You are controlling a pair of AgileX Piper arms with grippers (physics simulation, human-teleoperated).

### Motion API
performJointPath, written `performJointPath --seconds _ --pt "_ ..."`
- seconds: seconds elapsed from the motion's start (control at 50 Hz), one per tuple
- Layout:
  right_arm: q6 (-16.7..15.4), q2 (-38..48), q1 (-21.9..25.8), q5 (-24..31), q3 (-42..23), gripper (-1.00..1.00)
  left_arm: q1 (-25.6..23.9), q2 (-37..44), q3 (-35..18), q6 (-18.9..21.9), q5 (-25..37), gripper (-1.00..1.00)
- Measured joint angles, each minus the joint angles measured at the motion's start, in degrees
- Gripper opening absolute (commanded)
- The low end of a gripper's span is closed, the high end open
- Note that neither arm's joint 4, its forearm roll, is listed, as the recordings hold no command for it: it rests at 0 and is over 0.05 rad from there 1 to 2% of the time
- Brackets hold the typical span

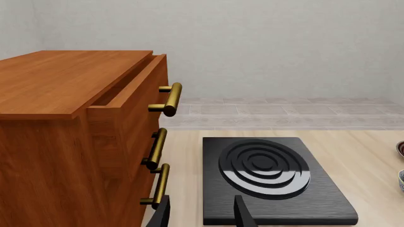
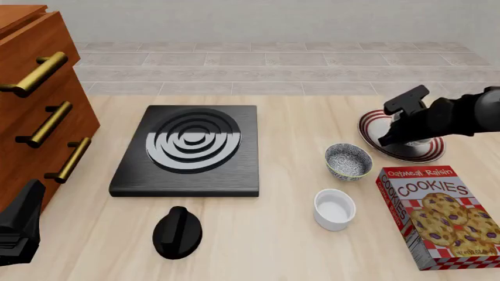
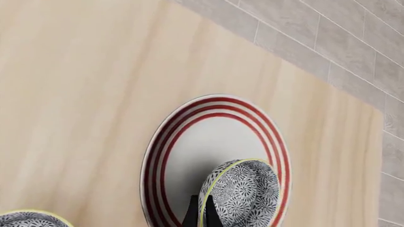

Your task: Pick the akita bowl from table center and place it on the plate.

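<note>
The red-striped white plate (image 2: 373, 122) lies at the table's right, also filling the right wrist view (image 3: 208, 137). My right gripper (image 3: 200, 213) is shut on the rim of a speckled akita bowl (image 3: 243, 191), which hangs tilted on its side just over the plate. In the front view the right gripper (image 2: 394, 136) and its arm cover most of that bowl. A look-alike speckled bowl (image 2: 348, 161) stands upright on the table left of the plate, its edge also showing in the right wrist view (image 3: 28, 220). My left gripper (image 1: 203, 215) is open and empty, low at the near left (image 2: 20, 225).
A black stove plate (image 2: 187, 149) with ring burner lies centre-left, with a black knob (image 2: 177, 232) in front of it. A wooden drawer cabinet (image 2: 39, 99) with brass handles stands at left. A plain white cup (image 2: 334, 208) and a cookie box (image 2: 441, 216) sit near right.
</note>
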Motion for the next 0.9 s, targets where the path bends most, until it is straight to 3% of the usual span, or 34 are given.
performJointPath --seconds 0.56,0.58,0.9 --pt "-0.22 0.58 0.39 -0.79 0.68 -1.0 0.0 0.0 0.0 0.0 0.0 1.0" --pt "-0.24 0.56 0.39 -0.8 0.72 1.0 0.0 0.0 0.0 0.0 0.0 1.0" --pt "-0.91 -0.84 0.42 -0.76 1.8 1.0 0.0 0.0 0.0 0.0 0.0 1.0"
